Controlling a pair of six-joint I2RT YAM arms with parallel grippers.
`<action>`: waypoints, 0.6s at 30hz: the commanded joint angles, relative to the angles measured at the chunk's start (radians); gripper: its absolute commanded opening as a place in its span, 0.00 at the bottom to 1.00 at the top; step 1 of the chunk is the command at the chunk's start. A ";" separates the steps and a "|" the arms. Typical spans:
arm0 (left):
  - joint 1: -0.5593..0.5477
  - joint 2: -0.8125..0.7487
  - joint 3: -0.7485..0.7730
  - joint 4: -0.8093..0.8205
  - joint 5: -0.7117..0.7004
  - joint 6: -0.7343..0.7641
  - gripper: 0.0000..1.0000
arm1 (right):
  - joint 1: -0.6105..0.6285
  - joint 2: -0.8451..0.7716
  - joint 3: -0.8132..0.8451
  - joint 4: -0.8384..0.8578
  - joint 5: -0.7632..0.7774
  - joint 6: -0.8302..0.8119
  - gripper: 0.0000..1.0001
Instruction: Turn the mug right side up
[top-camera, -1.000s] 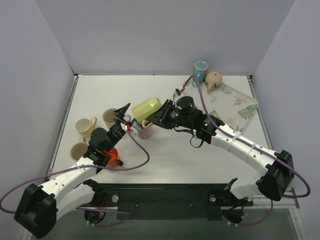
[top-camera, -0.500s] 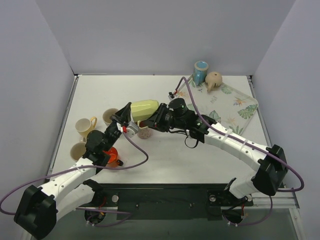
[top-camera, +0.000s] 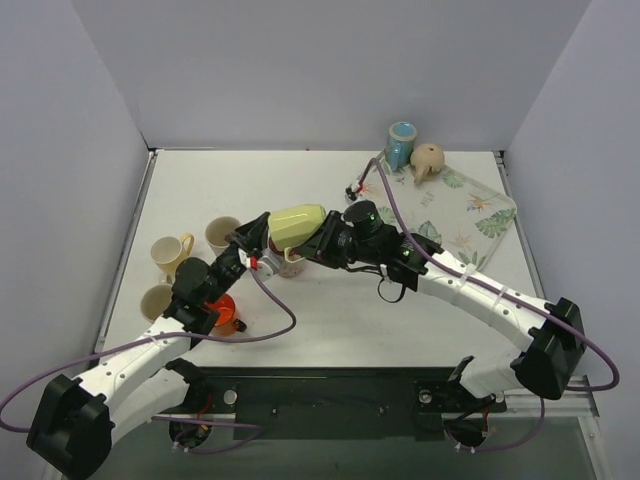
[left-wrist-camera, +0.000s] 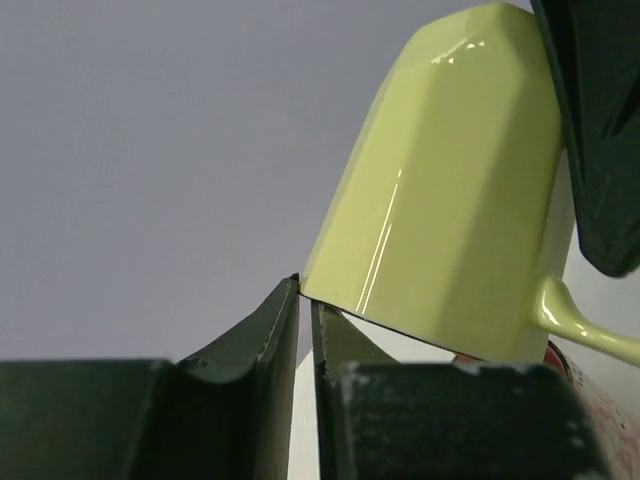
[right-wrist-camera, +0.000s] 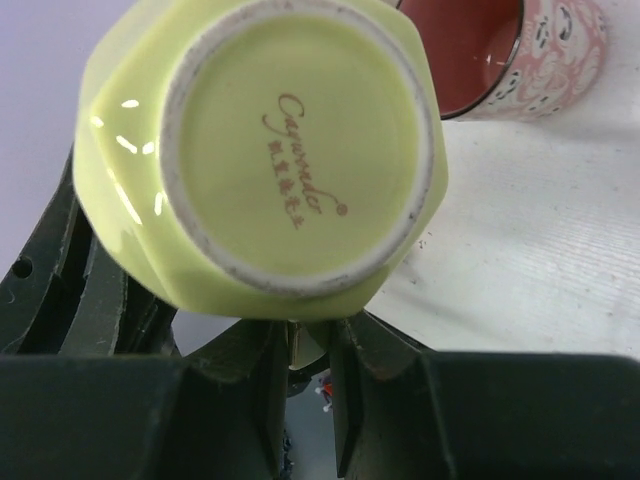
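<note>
**Finding one.** The lime-green faceted ceramic mug (top-camera: 295, 222) is off the white table (top-camera: 340, 320). It hangs in the air between the two arms, directly above a pink patterned mug (top-camera: 290, 266) that stands upright. It is not yet right side up. In the overhead view its long axis lies closer to level than to vertical. The mouth faces the left arm and the stamped base (right-wrist-camera: 300, 150) faces the right wrist camera.

**Finding two.** The right gripper (right-wrist-camera: 305, 335) has its fingers drawn almost together beneath the mug body. A pale piece sits between them, which I take to be the handle (left-wrist-camera: 590, 335). I record this as the carrying grip.

**Finding three.** The left gripper (left-wrist-camera: 305, 300) also shows its fingers nearly closed, with only a thin slit between them. The mug's rim meets their tips at its left corner. I cannot tell whether the rim wall is pinched there or merely touching.

**Assessment.** The turn depends on the mouth, which points at and down towards the left fingers. In my judgement it must swing up and away from them, pivoting about the handle, so the right arm is the one placed to do it.

**Risk.** A left grip on the rim would fight that rotation.
</note>
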 joint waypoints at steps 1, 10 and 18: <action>-0.042 -0.013 0.057 -0.174 0.235 -0.015 0.23 | 0.022 -0.099 0.004 0.190 0.026 -0.014 0.00; -0.040 -0.014 0.099 -0.338 0.266 0.018 0.32 | 0.009 -0.200 -0.065 0.191 0.135 -0.020 0.00; -0.040 -0.001 0.109 -0.303 0.303 -0.004 0.68 | 0.006 -0.212 -0.077 0.201 0.146 -0.005 0.00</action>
